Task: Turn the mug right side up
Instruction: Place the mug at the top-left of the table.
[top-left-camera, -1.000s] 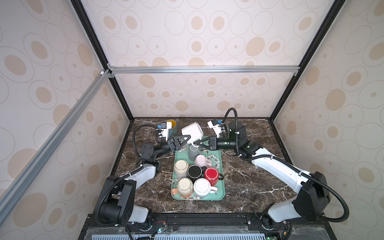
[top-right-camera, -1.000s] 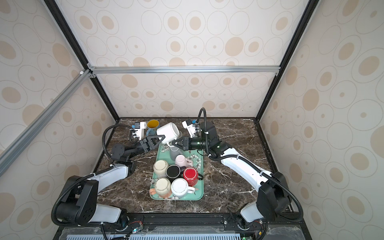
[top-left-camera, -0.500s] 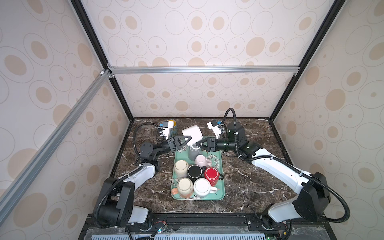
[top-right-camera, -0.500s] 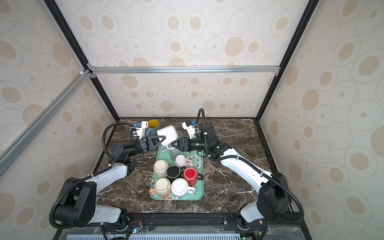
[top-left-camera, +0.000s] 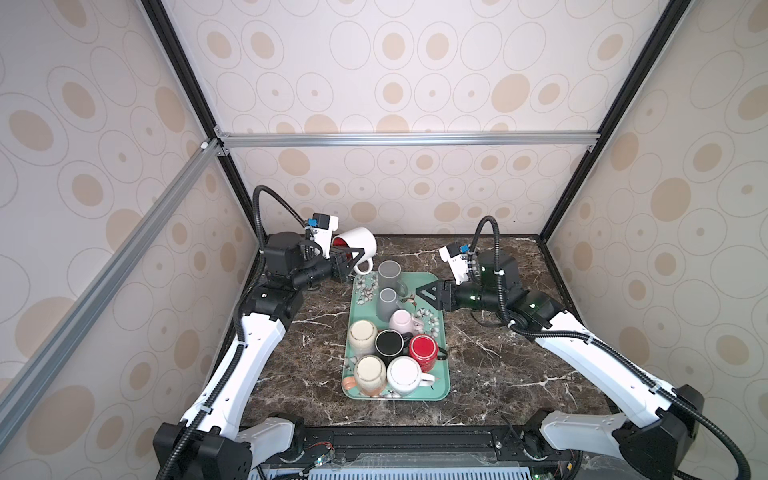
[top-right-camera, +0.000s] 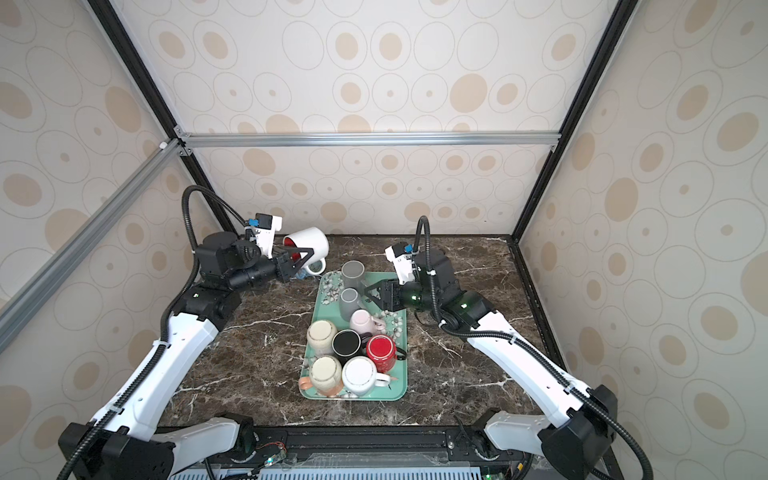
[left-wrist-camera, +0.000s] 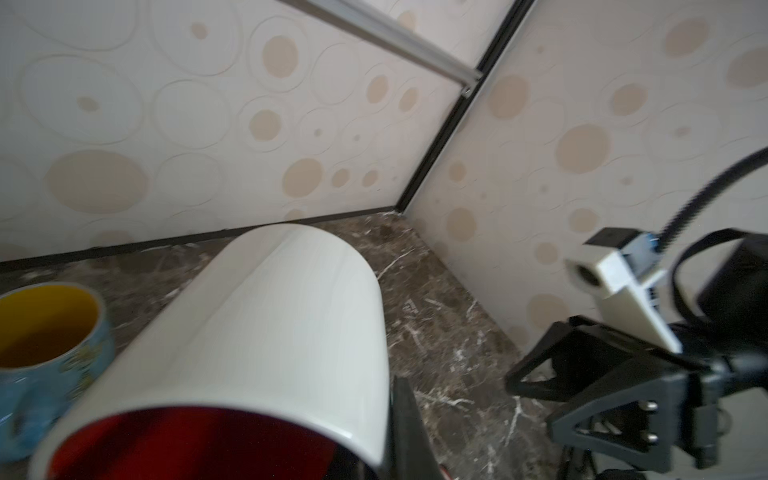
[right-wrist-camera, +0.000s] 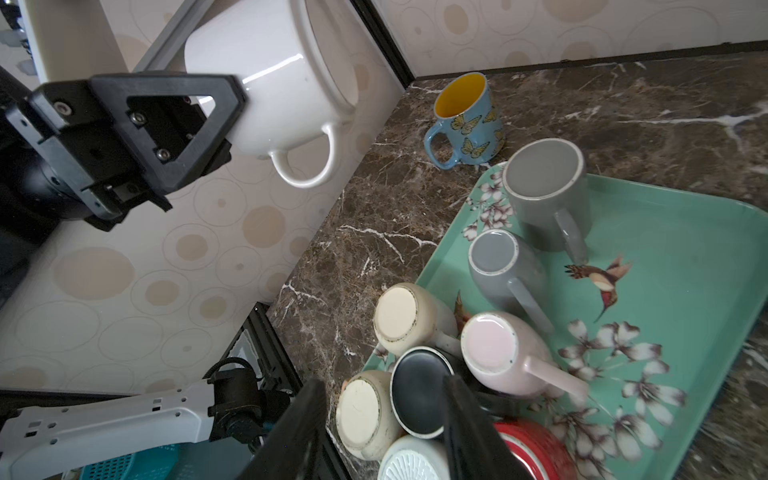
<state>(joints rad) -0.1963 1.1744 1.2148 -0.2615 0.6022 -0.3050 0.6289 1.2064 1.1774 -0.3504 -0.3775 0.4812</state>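
A white mug (top-left-camera: 358, 242) (top-right-camera: 311, 240) with a red inside hangs in the air over the back left of the table. It lies nearly on its side, its mouth toward the left arm and its handle hanging down. My left gripper (top-left-camera: 350, 258) (top-right-camera: 297, 258) is shut on the mug's rim, one finger outside the wall and one inside; the right wrist view shows that gripper (right-wrist-camera: 220, 118) and the mug (right-wrist-camera: 270, 75). My right gripper (top-left-camera: 424, 293) (top-right-camera: 370, 293) (right-wrist-camera: 382, 415) stands open and holds nothing, above the tray's back right part.
A green flowered tray (top-left-camera: 444, 376) (top-right-camera: 402, 374) (right-wrist-camera: 665, 270) holds several upside-down mugs: grey, pink, cream, black, red and white. A blue butterfly mug (right-wrist-camera: 465, 124) (left-wrist-camera: 50, 345) with a yellow inside stands upright on the marble behind the tray, near the back wall.
My right gripper opened, let go of the white mug and drew back to the right. The left arm carried the mug left and higher.
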